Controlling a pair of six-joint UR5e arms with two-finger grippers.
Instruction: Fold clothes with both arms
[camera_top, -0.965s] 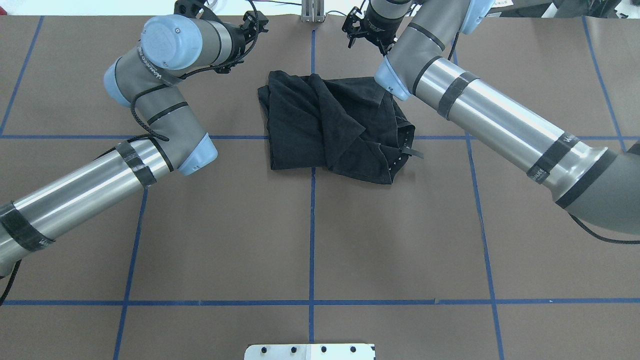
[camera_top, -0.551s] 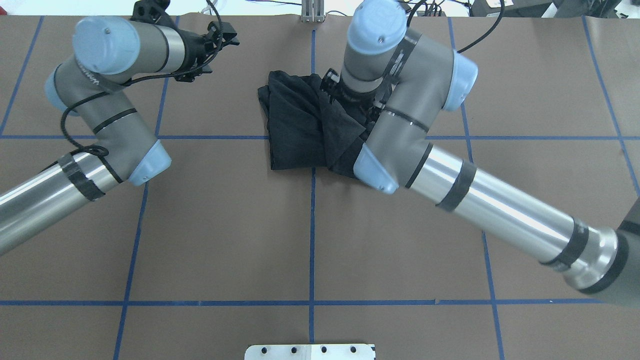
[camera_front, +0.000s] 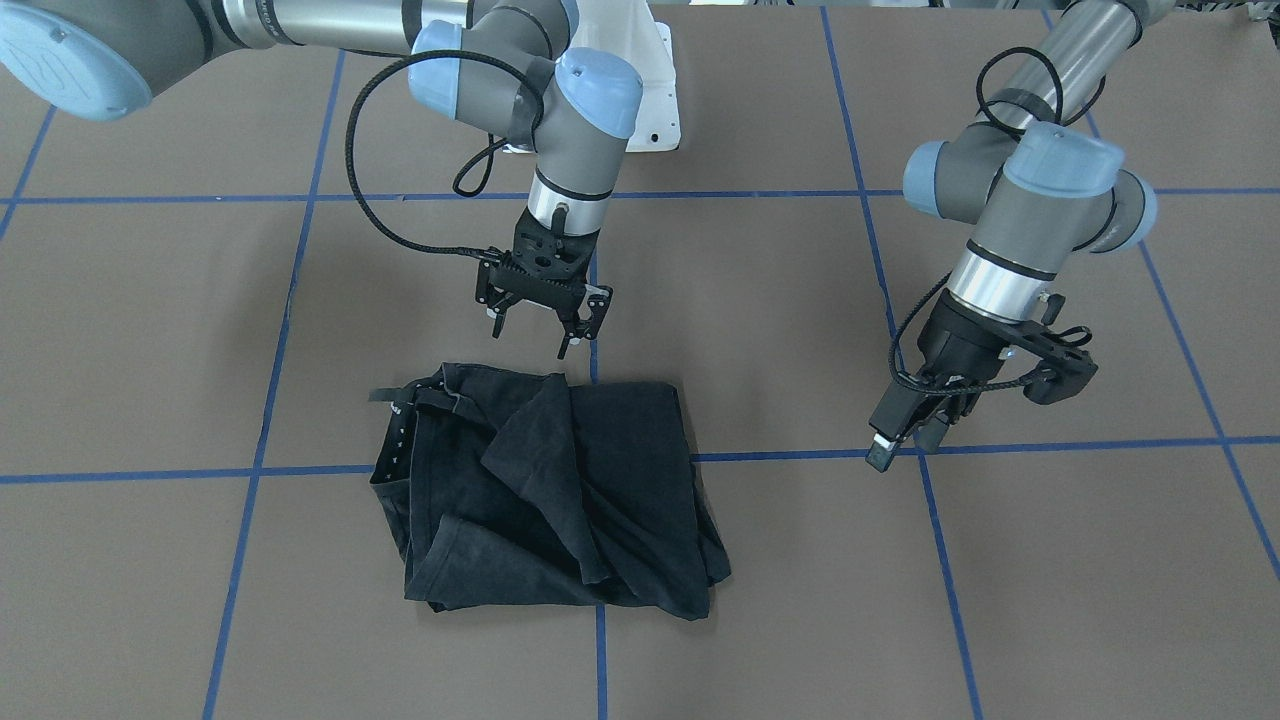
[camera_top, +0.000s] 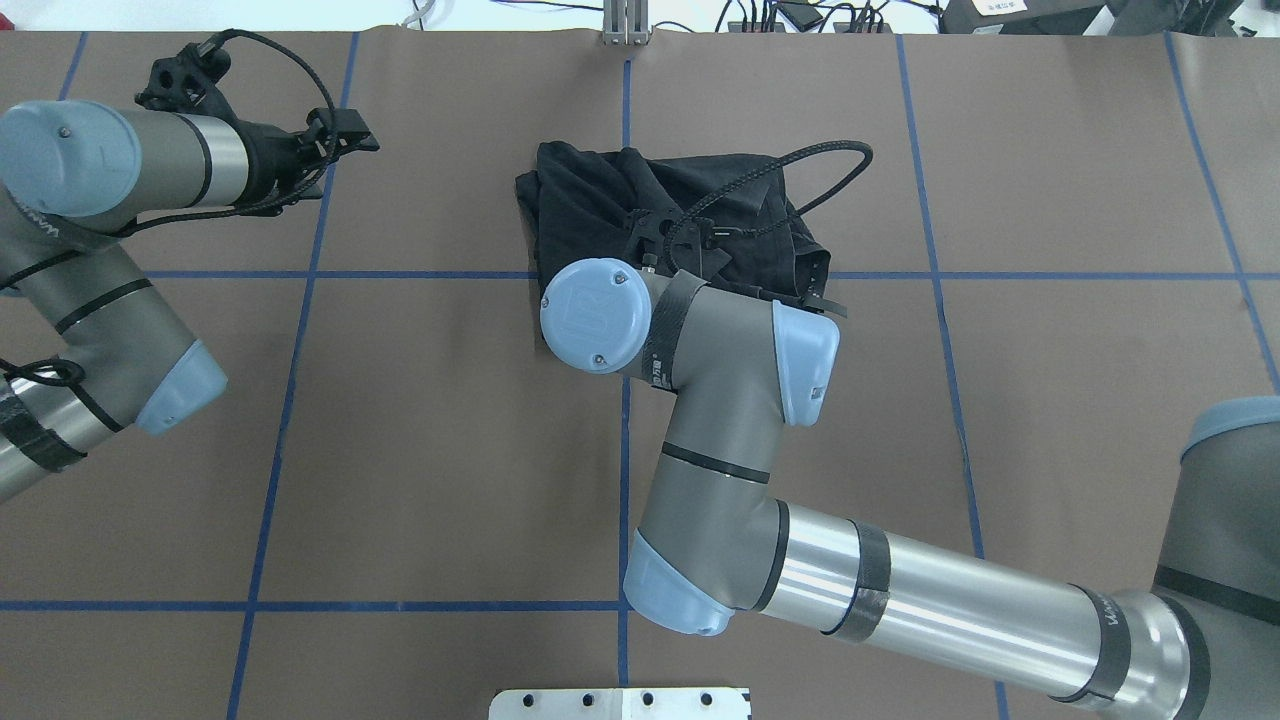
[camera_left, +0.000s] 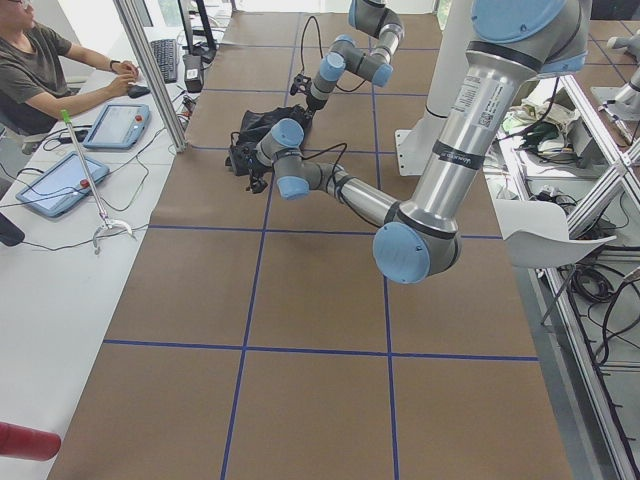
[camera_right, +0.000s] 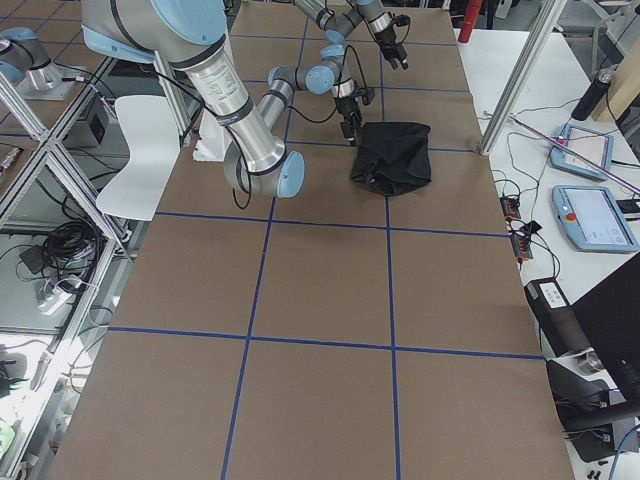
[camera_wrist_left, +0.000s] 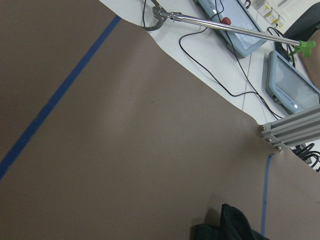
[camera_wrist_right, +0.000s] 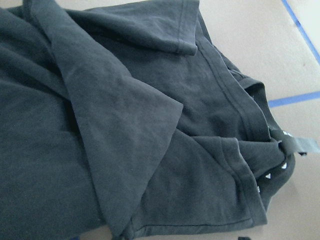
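The black T-shirt (camera_front: 550, 490) lies in a loosely folded, rumpled heap on the brown table; it also shows in the overhead view (camera_top: 590, 210). Its white-dotted neckband (camera_front: 400, 430) faces the robot's right, and its logo is hidden. My right gripper (camera_front: 535, 332) hangs open and empty just above the table, at the shirt's edge nearest the robot. In the overhead view my right wrist covers it. The right wrist view is filled with the shirt (camera_wrist_right: 125, 125). My left gripper (camera_front: 905, 442) is open and empty, well off to the shirt's left (camera_top: 345, 140).
Blue tape lines (camera_top: 625, 450) divide the table into squares. The white pedestal base (camera_front: 655, 90) stands at the robot's edge. An aluminium post (camera_top: 625, 20) rises at the far edge. An operator (camera_left: 40, 60) and tablets (camera_left: 60, 185) are beyond it.
My right arm has swung from the far side across the shirt, and its gripper now hangs at the shirt's near edge. My left arm has drawn away to the left.
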